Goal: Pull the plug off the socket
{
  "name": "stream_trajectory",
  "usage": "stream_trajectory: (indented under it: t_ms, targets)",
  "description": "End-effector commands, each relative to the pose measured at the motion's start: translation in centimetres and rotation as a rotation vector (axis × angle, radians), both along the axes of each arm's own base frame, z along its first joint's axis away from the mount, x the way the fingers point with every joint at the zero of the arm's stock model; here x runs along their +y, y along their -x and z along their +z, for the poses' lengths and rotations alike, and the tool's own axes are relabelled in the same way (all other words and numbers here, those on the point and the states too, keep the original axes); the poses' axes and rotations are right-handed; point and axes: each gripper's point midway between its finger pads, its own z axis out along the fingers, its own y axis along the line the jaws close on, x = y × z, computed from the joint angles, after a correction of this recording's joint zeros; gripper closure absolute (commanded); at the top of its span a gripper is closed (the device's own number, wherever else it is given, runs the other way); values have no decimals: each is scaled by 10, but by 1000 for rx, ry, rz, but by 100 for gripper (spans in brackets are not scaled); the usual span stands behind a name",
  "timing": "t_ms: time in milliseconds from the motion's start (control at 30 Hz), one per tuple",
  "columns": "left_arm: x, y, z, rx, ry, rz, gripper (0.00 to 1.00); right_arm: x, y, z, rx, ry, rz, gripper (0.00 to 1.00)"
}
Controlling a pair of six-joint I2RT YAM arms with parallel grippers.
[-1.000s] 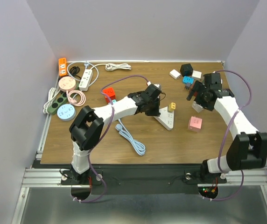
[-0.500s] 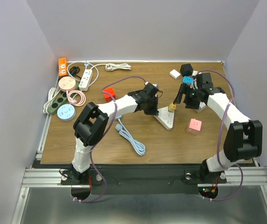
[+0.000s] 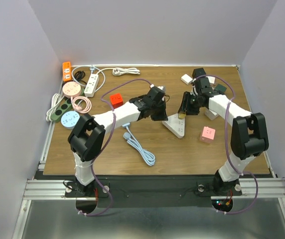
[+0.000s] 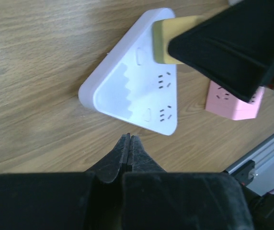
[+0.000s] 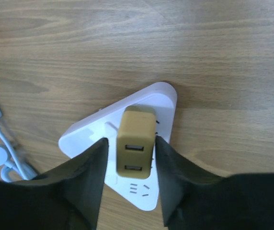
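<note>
As the top view shows, the socket (image 3: 176, 128) lies on the table (image 3: 107, 149) between both arms. Left wrist: left claw (image 4: 129, 143) sits closed, empty, at its edge, not touching it. Right wrist: right claw (image 5: 131, 143) straddles the seated plug (image 5: 136, 127); grip unconfirmed.

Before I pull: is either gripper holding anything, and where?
Right gripper brackets the sides of the yellow plug; a firm grip cannot be told. Left gripper is shut on nothing.
</note>
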Motion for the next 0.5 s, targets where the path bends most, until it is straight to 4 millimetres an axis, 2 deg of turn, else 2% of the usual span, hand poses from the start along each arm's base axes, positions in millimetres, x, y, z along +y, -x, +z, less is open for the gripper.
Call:
stream_trajectory:
  t_ms: [0, 167, 200, 233, 333, 467]
  targets:
    - [5, 2, 33, -56, 50, 17, 100, 5, -15, 2, -36, 3, -5, 55]
    - [5, 5, 28, -45, 48, 9, 100, 15, -6, -13, 3, 8, 24, 57]
    - [5, 6, 27, -41, 50, 4, 100, 15, -6, -14, 3, 8, 27, 63]
    - [5, 6, 25, -36, 49, 5, 100, 18, -6, -15, 8, 9, 31, 79]
    - [3, 8, 22, -26, 58, -1, 100, 26, -4, -9, -5, 0, 43, 99]
    - [2, 13, 14, -12, 55, -9, 100, 36, 4, 1, -14, -17, 50, 100]
